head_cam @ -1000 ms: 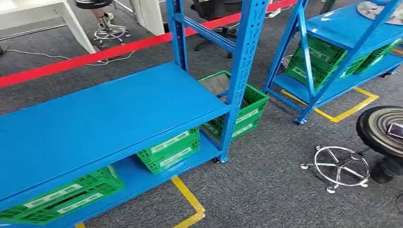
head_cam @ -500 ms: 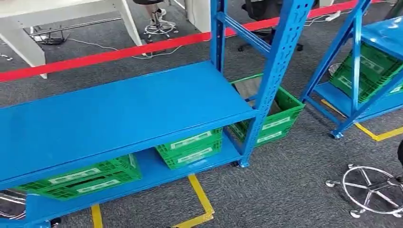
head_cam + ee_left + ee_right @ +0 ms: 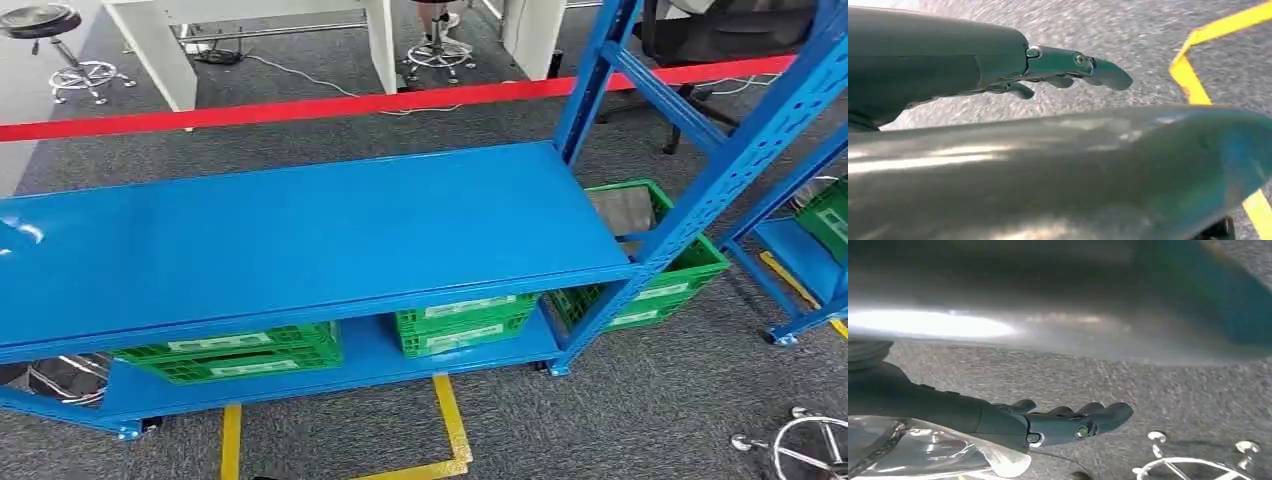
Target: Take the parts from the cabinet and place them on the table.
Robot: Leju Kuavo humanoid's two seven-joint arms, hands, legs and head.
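The blue cabinet's wide middle shelf [image 3: 300,230] is bare in the head view, with no parts on it. Below it, green crates [image 3: 240,352] [image 3: 465,325] sit on the bottom shelf. My left hand [image 3: 1048,67] hangs over grey carpet with its fingers stretched out and nothing in them. My right hand [image 3: 1058,425] also hangs over carpet, its fingers nearly straight. A clear plastic bag [image 3: 933,450] lies close against the underside of that hand. The grip itself is empty.
A third green crate [image 3: 650,280] stands on the floor at the cabinet's right end. A red barrier tape [image 3: 350,103] runs behind, with white table legs [image 3: 160,50] beyond. A second blue rack [image 3: 810,240] and a chrome stool base [image 3: 800,450] are at the right. Yellow floor tape [image 3: 450,420] marks the carpet.
The camera has swung left: the cabinet now lies across the whole picture. The second rack and the stool have slid toward the right edge.
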